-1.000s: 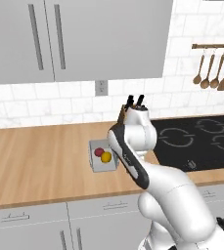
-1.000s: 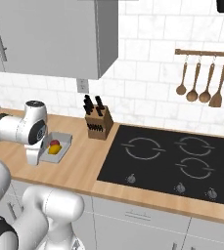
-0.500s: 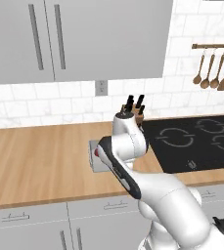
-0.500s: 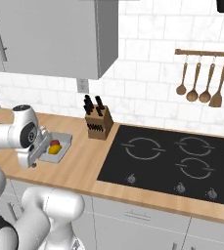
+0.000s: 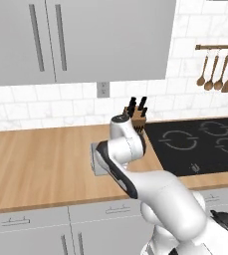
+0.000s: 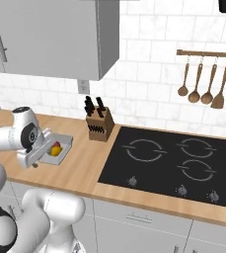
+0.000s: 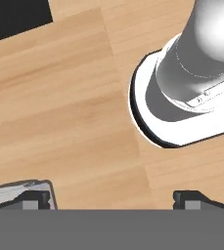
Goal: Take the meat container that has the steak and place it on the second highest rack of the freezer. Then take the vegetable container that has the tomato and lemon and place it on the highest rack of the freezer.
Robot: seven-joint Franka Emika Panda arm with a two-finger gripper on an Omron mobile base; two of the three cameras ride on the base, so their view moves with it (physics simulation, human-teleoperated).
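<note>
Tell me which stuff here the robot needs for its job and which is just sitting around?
For the job:
- grey container on the wooden counter, beside the arm
- lemon inside it
- tomato inside it, next to the lemon
- end effector, open

Just sitting around:
- knife block
- black stovetop
- wooden spoons hanging on the wall
- grey wall cabinets

You see a pale grey container [image 6: 60, 150] holding a yellow lemon [image 6: 54, 152] and dark red tomato [image 6: 56, 145] (on a tan wood-grain counter [image 5: 41, 159]).
</note>
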